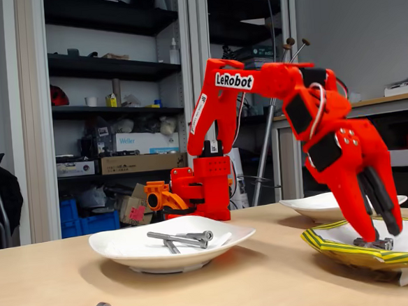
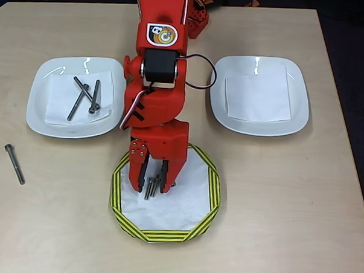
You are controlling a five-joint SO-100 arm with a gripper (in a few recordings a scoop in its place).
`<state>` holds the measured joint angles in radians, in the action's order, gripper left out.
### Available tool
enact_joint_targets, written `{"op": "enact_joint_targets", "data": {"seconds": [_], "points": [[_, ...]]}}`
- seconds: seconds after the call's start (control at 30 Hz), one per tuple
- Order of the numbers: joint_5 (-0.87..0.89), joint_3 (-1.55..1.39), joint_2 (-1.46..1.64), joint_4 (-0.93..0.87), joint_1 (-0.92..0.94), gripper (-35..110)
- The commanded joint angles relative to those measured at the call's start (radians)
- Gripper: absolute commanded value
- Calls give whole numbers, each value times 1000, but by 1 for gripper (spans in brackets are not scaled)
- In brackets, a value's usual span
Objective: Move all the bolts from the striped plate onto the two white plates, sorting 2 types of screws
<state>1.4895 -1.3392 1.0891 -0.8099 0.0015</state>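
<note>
Shelves of boxes and workshop clutter stand behind a pale wooden bench (image 2: 275,207) where the red arm reaches down over the striped plate (image 2: 213,192). Its fingers (image 2: 152,179) hang spread apart with their tips at the plate's white middle, grasping nothing that I can make out. Two short bolts (image 2: 151,187) lie side by side right at the fingertips, between and just beyond them in the overhead view, their long axes running roughly in line with the fingers. In the fixed view one bolt (image 1: 375,242) rests on the plate directly under the tips; whether a fingertip touches it is hard to tell. Off to the fingers' left in the overhead view, one white plate (image 2: 41,115) holds three long bolts (image 2: 87,97) crossed on it; the other white plate (image 2: 298,111), to the right, holds none. One more long bolt (image 2: 14,163) lies on the bench, well apart on the left. Closing cleanly would likely need one bolt centred between the fingers
</note>
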Motion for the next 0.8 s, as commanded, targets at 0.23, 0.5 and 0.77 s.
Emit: {"op": "enact_joint_targets", "data": {"seconds": [0.23, 0.5, 0.77], "points": [[37, -31, -63, 121, 2, 16], [26, -48, -51, 84, 0, 14], [26, -101, 26, -14, -8, 13]]}}
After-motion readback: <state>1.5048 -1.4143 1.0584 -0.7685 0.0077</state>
